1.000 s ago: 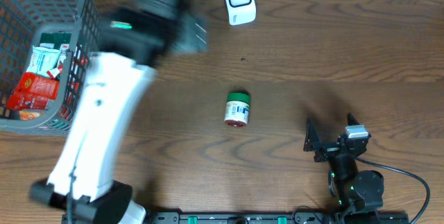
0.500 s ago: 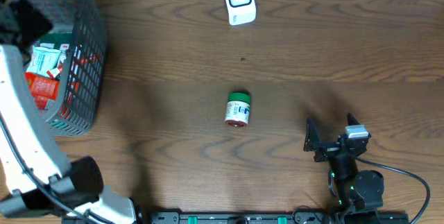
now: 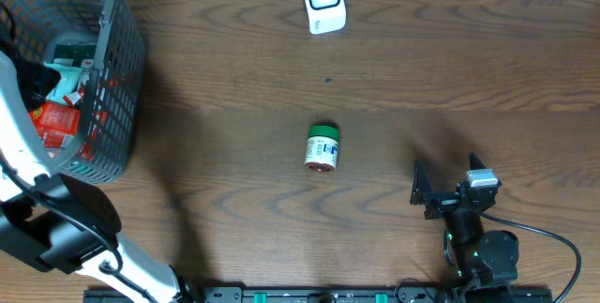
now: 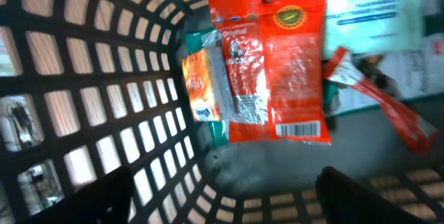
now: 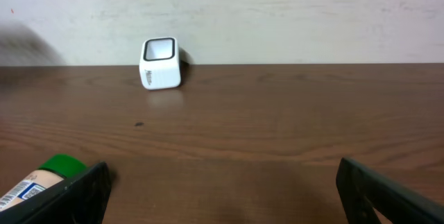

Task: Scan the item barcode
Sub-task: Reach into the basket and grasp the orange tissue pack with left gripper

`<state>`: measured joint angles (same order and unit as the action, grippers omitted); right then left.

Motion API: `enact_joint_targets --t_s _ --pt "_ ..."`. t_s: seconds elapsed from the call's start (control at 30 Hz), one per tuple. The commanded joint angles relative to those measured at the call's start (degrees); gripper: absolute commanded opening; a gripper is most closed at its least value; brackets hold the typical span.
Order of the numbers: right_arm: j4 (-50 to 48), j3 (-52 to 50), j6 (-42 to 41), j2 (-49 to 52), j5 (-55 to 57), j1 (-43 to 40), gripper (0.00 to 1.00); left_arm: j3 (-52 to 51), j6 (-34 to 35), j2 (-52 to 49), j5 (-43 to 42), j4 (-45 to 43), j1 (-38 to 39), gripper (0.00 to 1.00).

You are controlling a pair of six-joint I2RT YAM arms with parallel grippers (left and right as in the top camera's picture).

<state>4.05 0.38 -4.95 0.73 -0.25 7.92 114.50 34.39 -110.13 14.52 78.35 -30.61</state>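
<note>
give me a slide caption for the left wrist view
Open left gripper inside the grey mesh basket, a red barcoded packet just ahead.

The left arm (image 3: 58, 235) has swung away from over the surface (image 3: 450, 78) into the grey basket (image 3: 114, 78); its hand (image 4: 232, 200) now hangs over the red packet (image 4: 277, 64).

Table (image 3: 469, 78): dark brown wood, grain visible, smooth with a low sheen. Basket (image 3: 117, 78), far left: grey plastic lattice, matt. Red pouch (image 4: 277, 64) inside it: glossy, crinkled film (highlights run along the creases). Scanner (image 3: 322, 1), far centre: smooth white plastic. Bottle (image 3: 321, 147): paper-like label, green plastic cap. My right fingers (image 5: 62, 196): matt black.
</note>
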Motion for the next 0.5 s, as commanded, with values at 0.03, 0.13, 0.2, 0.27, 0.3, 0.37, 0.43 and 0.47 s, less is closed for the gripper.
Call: enact_joint_targets --t_s 0.03,0.13,0.2,0.27,0.3,0.37,0.43,0.47 --pt "0.2 -0.1 0.7 -0.1 0.0 -0.4 0.99 -4.2 1.7 -1.4 0.6 -2.6 -1.9 0.81" --pt "0.2 -0.1 0.7 -0.1 0.0 -0.4 0.99 -7.3 1.7 -1.4 0.6 -4.6 -2.5 0.77" --pt "0.2 -0.1 0.7 -0.1 0.0 -0.4 0.99 -9.4 1.7 -1.4 0.6 -6.1 -2.9 0.76" --pt "0.2 -0.1 0.7 -0.1 0.0 -0.4 0.99 -12.5 1.7 -1.4 0.6 -8.8 -3.3 0.72" --pt "0.2 -0.1 0.7 -0.1 -0.1 -0.4 0.99 -13.5 1.7 -1.4 0.6 -9.9 -3.4 0.70" --pt "0.2 -0.1 0.7 -0.1 0.0 -0.4 0.99 -15.3 1.7 -1.4 0.6 -11.7 -3.7 0.69" --pt "0.2 -0.1 0.7 -0.1 0.0 -0.4 0.99 -16.9 1.7 -1.4 0.6 -13.2 -4.0 0.68" --pt "0.2 -0.1 0.7 -0.1 0.0 -0.4 0.99 -17.7 1.7 -1.4 0.6 -14.1 -4.1 0.67"
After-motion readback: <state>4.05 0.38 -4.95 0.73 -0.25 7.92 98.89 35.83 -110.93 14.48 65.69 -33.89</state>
